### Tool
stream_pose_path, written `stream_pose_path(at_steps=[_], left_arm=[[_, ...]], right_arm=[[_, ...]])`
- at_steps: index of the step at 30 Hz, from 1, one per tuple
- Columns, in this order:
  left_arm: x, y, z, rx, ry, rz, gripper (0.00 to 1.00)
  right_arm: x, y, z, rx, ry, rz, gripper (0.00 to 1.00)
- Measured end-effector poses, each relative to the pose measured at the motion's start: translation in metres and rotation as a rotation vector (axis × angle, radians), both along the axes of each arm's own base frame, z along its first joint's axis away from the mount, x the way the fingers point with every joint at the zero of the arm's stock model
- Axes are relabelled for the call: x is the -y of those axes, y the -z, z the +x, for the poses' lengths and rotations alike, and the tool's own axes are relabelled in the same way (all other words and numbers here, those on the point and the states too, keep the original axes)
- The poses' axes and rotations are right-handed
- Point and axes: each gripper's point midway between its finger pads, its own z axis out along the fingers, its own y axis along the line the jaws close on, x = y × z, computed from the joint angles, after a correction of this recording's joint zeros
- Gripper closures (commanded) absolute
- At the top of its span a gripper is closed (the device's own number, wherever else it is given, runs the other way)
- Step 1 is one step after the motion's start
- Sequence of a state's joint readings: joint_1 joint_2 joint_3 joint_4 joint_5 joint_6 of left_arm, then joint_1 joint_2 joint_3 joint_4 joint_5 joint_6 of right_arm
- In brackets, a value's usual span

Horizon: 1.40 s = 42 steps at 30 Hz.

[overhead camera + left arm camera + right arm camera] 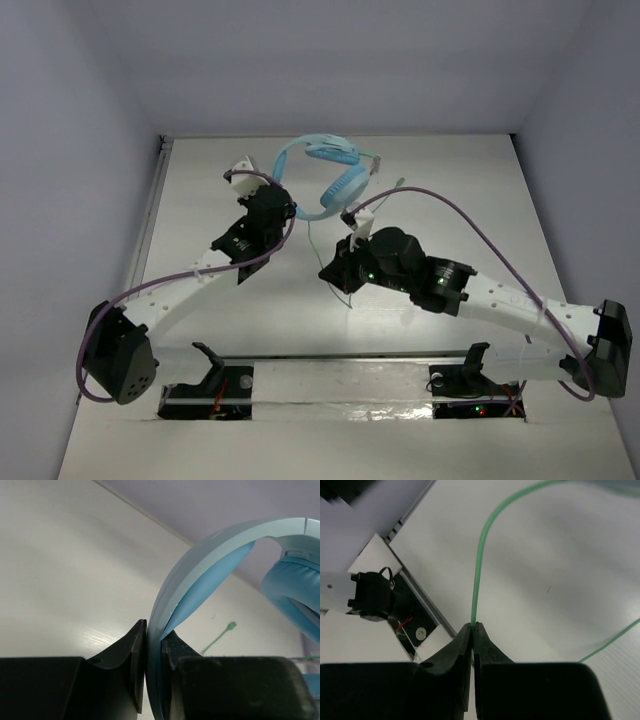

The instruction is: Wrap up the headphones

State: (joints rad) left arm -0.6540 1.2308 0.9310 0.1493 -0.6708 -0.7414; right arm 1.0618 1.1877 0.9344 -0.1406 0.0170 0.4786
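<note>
While left gripper (154, 632) clamps the headphones (333, 153) by the headband (200, 547), right gripper (473, 629) pinches the thin green cable (476, 580) tight.

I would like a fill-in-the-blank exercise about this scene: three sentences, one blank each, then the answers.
1. The left gripper is shut on the ____ of the headphones.
2. The right gripper pinches the thin ____ cable.
3. The padded earcup is light ____.
Missing words: headband; green; blue.
</note>
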Motion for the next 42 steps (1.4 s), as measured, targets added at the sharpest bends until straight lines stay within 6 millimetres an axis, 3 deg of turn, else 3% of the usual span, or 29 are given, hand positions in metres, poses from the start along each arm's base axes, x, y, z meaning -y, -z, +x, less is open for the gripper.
stream_pose_path(at_steps=[4,10,16,23,28,37,42], left_arm=[[0.016,0.023,-0.008,-0.041,0.01,0.137,1.0],[0.039,0.058,-0.026,-0.125,0.099,0.333,1.0],[0.039,0.075,-0.042,-0.191,0.157,0.453,1.0],[0.032,0.068,-0.061,-0.197,0.231,0.451,1.0],[0.04,0.059,-0.067,-0.18,0.305,0.426,1.0],[0.039,0.083,-0.082,-0.273,0.412,0.527,1.0],[0.047,0.085,-0.088,-0.282,0.477,0.522,1.0]], right_arm=[[0.009,-0.034,0.005,0.053,0.029,-0.003,1.0],[0.027,-0.061,0.019,0.118,0.097,-0.085,1.0],[0.042,-0.083,0.044,0.211,0.211,-0.18,1.0],[0.067,-0.073,0.066,0.258,0.329,-0.307,1.0],[0.087,-0.076,0.082,0.278,0.422,-0.333,1.0],[0.12,-0.086,0.103,0.346,0.546,-0.408,1.0],[0.128,-0.075,0.118,0.343,0.579,-0.467,1.0]])
